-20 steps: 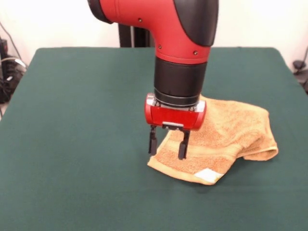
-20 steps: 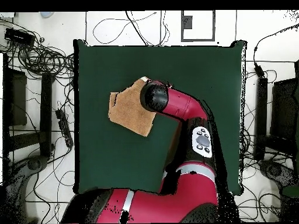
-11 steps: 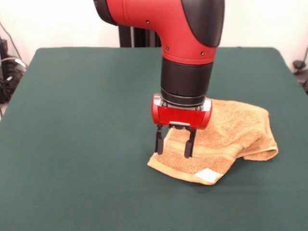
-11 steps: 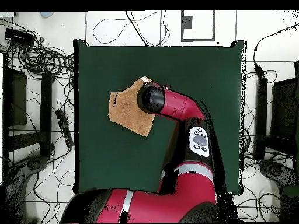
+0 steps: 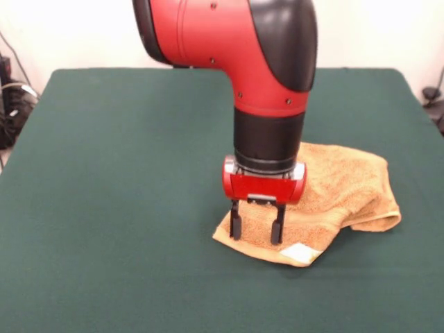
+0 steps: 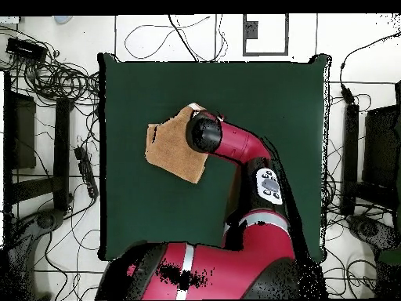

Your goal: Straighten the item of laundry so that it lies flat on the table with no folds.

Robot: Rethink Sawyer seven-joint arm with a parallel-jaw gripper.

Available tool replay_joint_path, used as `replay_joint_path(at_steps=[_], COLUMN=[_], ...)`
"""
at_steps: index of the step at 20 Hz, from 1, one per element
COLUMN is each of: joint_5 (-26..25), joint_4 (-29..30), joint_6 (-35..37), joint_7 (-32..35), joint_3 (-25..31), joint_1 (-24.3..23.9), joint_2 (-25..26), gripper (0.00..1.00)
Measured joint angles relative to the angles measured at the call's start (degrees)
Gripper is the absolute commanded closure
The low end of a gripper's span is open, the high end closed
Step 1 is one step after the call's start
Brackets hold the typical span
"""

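orange-tan terry cloth, the towel (image 5: 333,191) lies rumpled on the dark green counter (image 5: 118,173), not flat: in the front view its far right part is bunched into soft folds and one edge curls under at the right side. a flatter corner with a woven border band points toward the camera, and a small white tag (image 5: 300,253) sits on that corner. the claw (image 5: 256,230) hangs straight down from the red and black arm (image 5: 267,76) over this same corner, just to the left of the tag. its two dark fingers (image 5: 236,225) are spread apart, with towel showing between them, and their tips are at the cloth's surface near the towel's left edge; whether they press into it cannot be told. from overhead the arm's head covers the towel's right side.
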Motion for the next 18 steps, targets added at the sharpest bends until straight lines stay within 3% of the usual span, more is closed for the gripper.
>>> replay_joint_path(at_steps=[18], joint_5=[0.01], joint_4=[-0.03], joint_6=[-2.39], joint_7=[0.00], joint_3=[0.77], joint_1=[-0.46], joint_2=[0.98], gripper=[0.00])
